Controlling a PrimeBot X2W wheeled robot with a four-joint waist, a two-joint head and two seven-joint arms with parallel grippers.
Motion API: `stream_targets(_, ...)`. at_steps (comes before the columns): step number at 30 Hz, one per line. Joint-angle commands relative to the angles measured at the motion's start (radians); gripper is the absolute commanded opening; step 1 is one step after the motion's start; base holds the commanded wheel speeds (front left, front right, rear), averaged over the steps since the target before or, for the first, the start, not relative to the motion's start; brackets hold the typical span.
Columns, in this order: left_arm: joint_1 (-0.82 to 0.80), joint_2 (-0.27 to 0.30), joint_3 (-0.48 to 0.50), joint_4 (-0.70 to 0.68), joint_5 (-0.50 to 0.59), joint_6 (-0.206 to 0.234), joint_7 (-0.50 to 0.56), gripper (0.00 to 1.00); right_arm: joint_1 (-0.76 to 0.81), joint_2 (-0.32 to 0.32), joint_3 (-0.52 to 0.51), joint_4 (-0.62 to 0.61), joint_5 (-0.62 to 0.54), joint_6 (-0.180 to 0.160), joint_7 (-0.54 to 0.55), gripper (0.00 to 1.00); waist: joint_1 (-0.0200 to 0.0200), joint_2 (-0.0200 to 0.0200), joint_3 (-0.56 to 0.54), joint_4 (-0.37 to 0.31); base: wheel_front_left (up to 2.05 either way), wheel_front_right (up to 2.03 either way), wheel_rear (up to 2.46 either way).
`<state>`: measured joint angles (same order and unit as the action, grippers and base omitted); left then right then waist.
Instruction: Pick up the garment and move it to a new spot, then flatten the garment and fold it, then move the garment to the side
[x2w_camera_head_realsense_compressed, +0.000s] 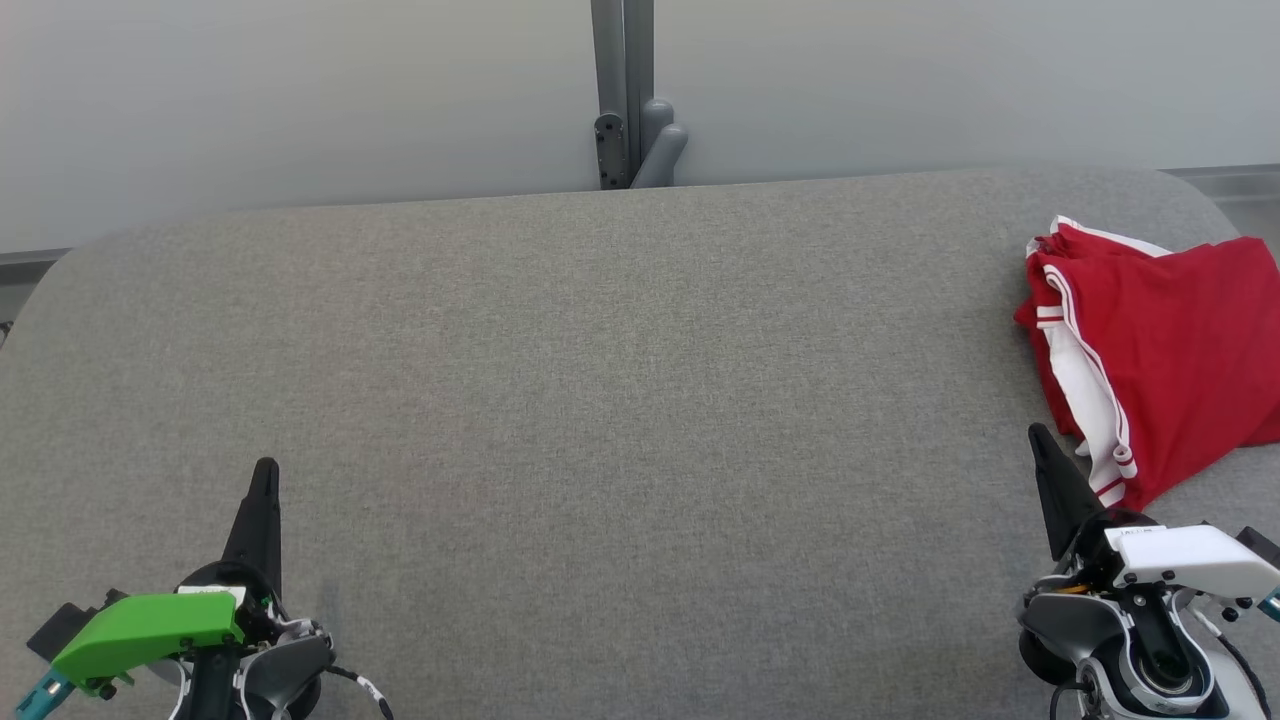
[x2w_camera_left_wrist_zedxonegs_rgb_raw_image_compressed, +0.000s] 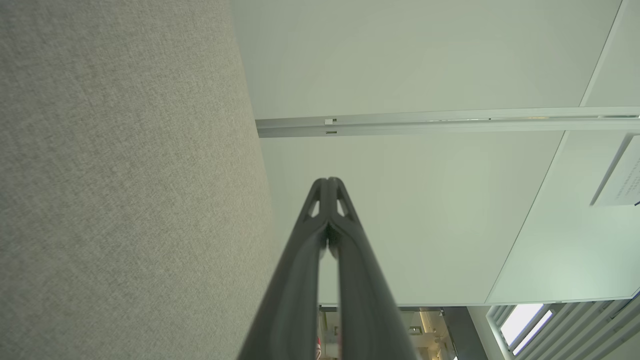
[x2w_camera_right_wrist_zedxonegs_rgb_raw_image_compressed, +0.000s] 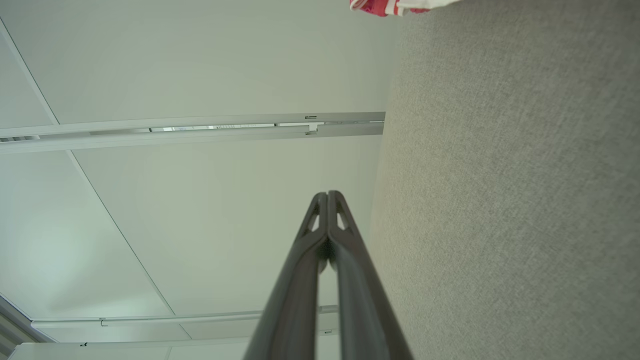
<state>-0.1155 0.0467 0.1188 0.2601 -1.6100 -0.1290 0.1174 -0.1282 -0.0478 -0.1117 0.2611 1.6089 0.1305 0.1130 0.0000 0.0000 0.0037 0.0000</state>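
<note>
Our left gripper (x2w_camera_head_realsense_compressed: 265, 468) and right gripper (x2w_camera_head_realsense_compressed: 1036, 432) are pinched shut, empty; the garment (x2w_camera_head_realsense_compressed: 1180, 340) lies at the grey table's (x2w_camera_head_realsense_compressed: 600, 400) side; maybe waiting, maybe done.

This looks like a lab or test room in an office building, not a home: a broad table (x2w_camera_head_realsense_compressed: 600, 400) covered in plain grey fabric stands against bare, pale partition panels (x2w_camera_head_realsense_compressed: 300, 100) joined by a grey metal post (x2w_camera_head_realsense_compressed: 622, 90). An aluminium rail (x2w_camera_left_wrist_zedxonegs_rgb_raw_image_compressed: 425, 122) crosses the panels. A printed notice (x2w_camera_left_wrist_zedxonegs_rgb_raw_image_compressed: 622, 182), too blurred to read, hangs near what seem to be slatted blinds (x2w_camera_left_wrist_zedxonegs_rgb_raw_image_compressed: 545, 327).
</note>
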Motion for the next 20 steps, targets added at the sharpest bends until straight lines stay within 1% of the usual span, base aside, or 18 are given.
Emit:
stream_targets(1, -0.014, 0.007, 0.001, -0.004, -0.002, -0.004, 0.002, 0.0, 0.009, -0.005, -0.002, -0.004, 0.005, 0.0, 0.001, 0.0, 0.0, 0.0, 0.0, 0.0, 0.0, 0.0, 0.0)
stream_targets(20, -0.014, 0.007, 0.001, -0.004, -0.002, -0.004, 0.002, 0.0, 0.009, -0.005, -0.002, -0.004, 0.005, 0.0, 0.001, 0.0, 0.0, 0.0, 0.0, 0.0, 0.0, 0.0, 0.0)
